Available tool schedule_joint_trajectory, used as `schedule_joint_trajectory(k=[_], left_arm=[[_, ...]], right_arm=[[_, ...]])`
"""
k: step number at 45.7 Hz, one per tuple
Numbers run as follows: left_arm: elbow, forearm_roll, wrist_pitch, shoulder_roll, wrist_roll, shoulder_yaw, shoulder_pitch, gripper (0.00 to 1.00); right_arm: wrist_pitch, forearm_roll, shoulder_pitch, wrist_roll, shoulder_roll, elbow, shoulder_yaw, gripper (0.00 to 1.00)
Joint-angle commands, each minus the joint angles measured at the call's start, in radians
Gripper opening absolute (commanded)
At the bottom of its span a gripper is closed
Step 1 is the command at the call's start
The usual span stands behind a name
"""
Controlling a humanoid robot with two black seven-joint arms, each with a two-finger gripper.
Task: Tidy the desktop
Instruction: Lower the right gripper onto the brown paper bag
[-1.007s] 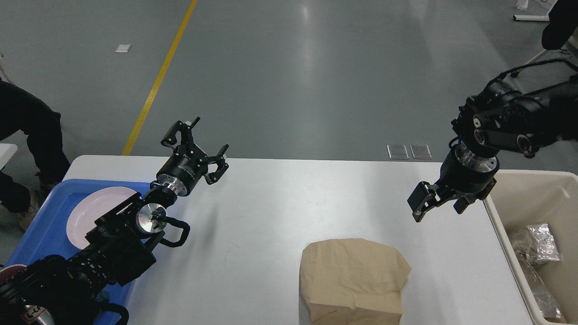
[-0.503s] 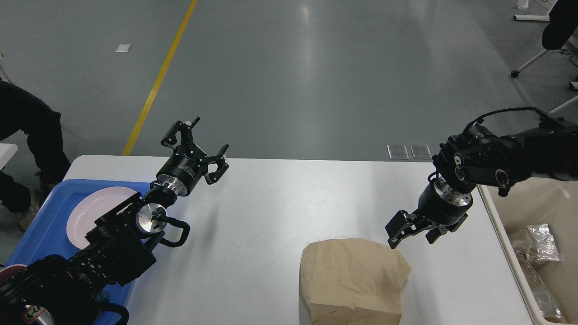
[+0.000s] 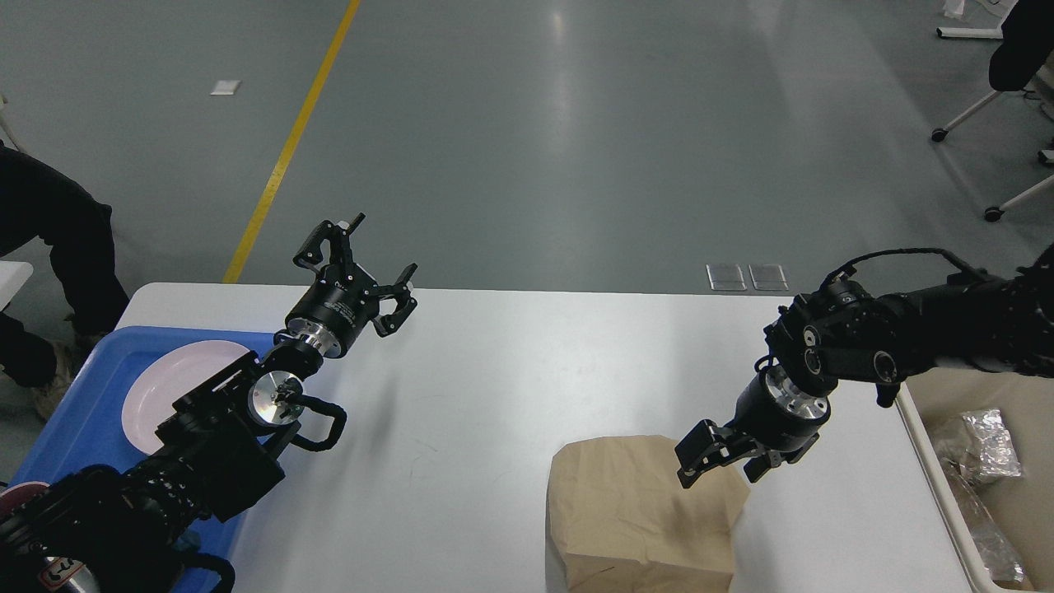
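The white desktop [image 3: 510, 387] fills the lower part of the head view. A crumpled brown paper bag [image 3: 634, 519] lies on it near the front edge, right of centre. My right gripper [image 3: 720, 465] hangs open just over the bag's upper right corner, its fingers spread on either side of that corner, and I cannot tell if they touch the paper. My left gripper [image 3: 362, 263] is open and empty, raised above the desktop's far left edge.
A blue tray [image 3: 82, 412] holding a pale pink plate [image 3: 160, 387] sits at the left end. A beige bin [image 3: 988, 461] with foil and plastic waste stands off the right end. A person's dark legs [image 3: 49, 239] stand at far left.
My right arm has swung down and to the left, from beside the bin to the bag's upper right corner. The left arm and the bag have not moved.
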Motion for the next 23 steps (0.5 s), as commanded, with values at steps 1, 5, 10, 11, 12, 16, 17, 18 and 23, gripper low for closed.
schedule_joint_trajectory(k=[1,5,10,11,12,16,17,18,23], left_arm=[[0.000,0.000,0.000,0.000,0.000,0.000,0.000,0.97],[0.000,0.000,0.000,0.000,0.000,0.000,0.000,0.97],[0.000,0.000,0.000,0.000,0.000,0.000,0.000,0.97],[0.000,0.000,0.000,0.000,0.000,0.000,0.000,0.97],[0.000,0.000,0.000,0.000,0.000,0.000,0.000,0.97],[0.000,0.000,0.000,0.000,0.000,0.000,0.000,0.97],[0.000,0.000,0.000,0.000,0.000,0.000,0.000,0.97],[0.000,0.000,0.000,0.000,0.000,0.000,0.000,0.97],[0.000,0.000,0.000,0.000,0.000,0.000,0.000,0.97]], right_arm=[[-0.028,0.007,-0.028,0.000,0.004,-0.001,-0.001,1.00],[-0.034,0.007,-0.036,0.002,0.015,-0.011,-0.001,1.00],[-0.035,0.007,-0.048,0.002,0.016,-0.024,-0.001,1.00],[-0.035,0.008,-0.049,0.002,0.016,-0.027,-0.001,1.00],[-0.035,0.008,-0.051,0.002,0.015,-0.030,-0.001,1.00],[-0.037,0.011,-0.066,0.002,0.015,-0.044,0.001,1.00],[-0.037,0.016,-0.069,0.002,0.015,-0.049,0.001,1.00],[-0.037,0.025,-0.077,0.002,0.015,-0.060,0.001,1.00],[-0.038,0.039,-0.102,0.002,0.016,-0.086,-0.001,0.99]])
